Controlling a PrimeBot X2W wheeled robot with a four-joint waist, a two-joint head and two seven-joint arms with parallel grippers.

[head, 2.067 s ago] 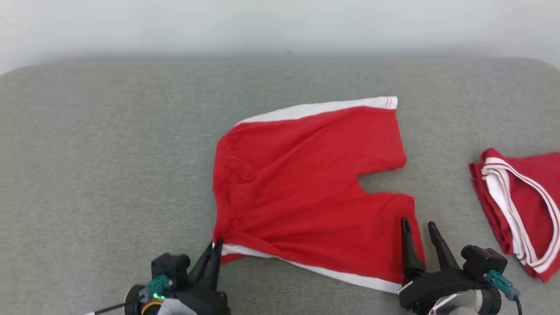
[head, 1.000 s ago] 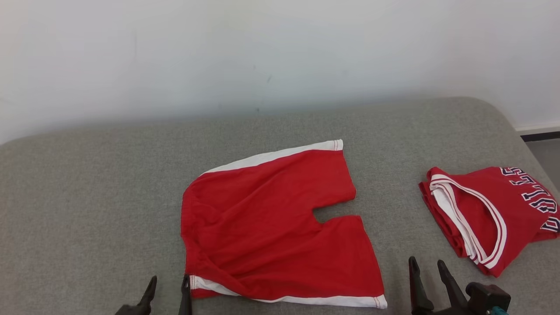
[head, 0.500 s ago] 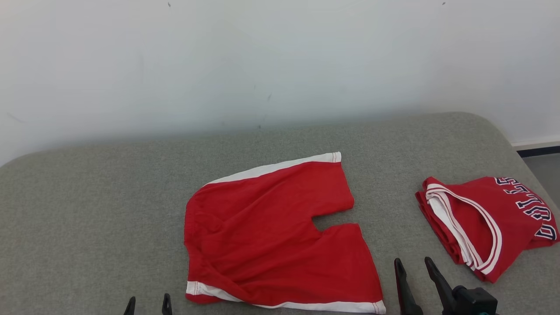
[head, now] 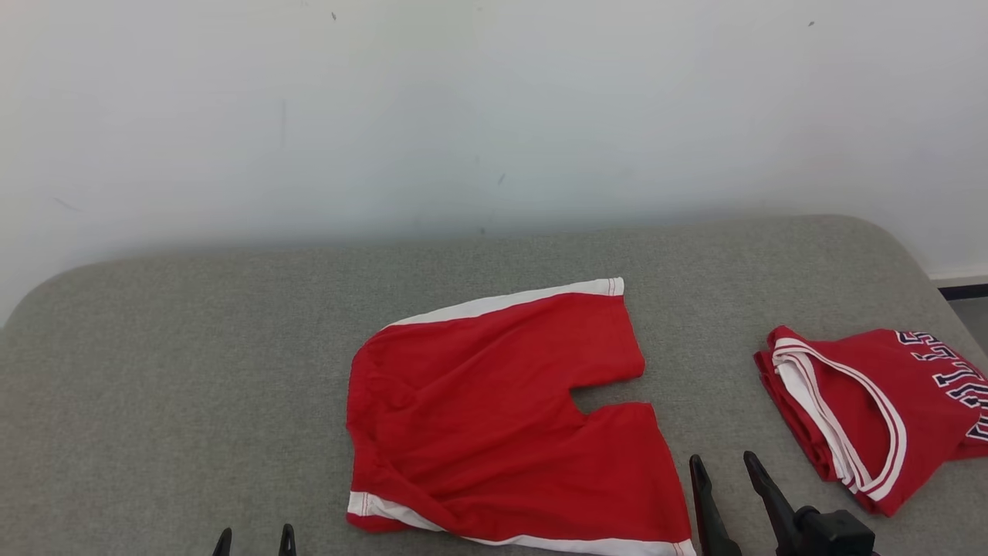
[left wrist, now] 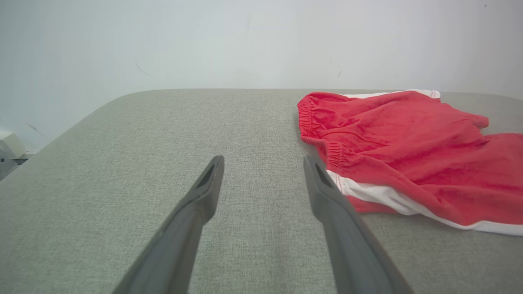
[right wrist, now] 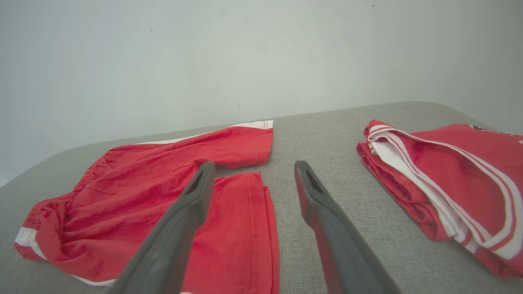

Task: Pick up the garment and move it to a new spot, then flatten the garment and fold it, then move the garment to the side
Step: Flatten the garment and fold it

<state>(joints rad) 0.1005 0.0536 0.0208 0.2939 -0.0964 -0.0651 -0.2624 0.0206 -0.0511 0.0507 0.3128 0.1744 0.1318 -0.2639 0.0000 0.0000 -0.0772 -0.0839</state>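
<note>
The jersey runs off the right edge, its lettering cut short; the left hand is cropped to its fingertips.

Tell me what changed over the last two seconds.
The left gripper let go of the red shorts at the waistband corner; both it and the right gripper drew back, open. The head camera tilted up. Shorts and folded jersey stayed put.

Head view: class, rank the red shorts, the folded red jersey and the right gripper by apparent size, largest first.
Largest: red shorts.
Next: folded red jersey, cut off at the edge.
Smallest: right gripper, mostly out of frame, so unsure.
</note>
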